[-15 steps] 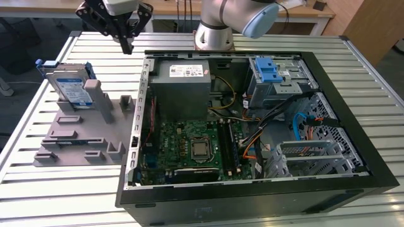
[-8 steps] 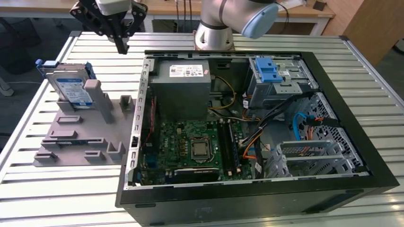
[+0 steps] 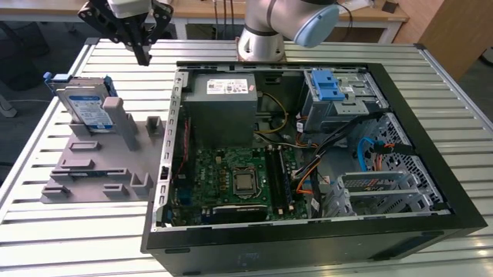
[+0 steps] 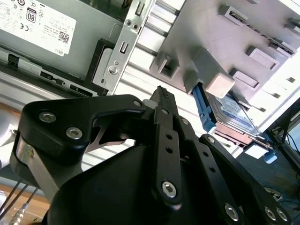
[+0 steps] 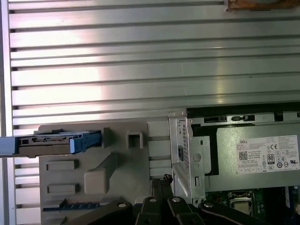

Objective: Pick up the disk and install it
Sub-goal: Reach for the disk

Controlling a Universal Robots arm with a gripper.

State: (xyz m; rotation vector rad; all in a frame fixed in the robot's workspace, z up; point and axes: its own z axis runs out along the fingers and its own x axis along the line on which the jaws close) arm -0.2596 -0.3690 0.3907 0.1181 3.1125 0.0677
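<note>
The claw [image 3: 143, 57] is hovering clenched and empty, in the approach step. Below and beside it, untouched, the disk [image 3: 83, 105] is standing upright in the grey tray [image 3: 92, 180]. Grasping is calling for parted fingers.

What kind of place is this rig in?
Probably a robotics lab bench for PC assembly trials: a slatted metal table, an opened desktop computer case, and a grey tray holding the disk on edge beside it.
</note>
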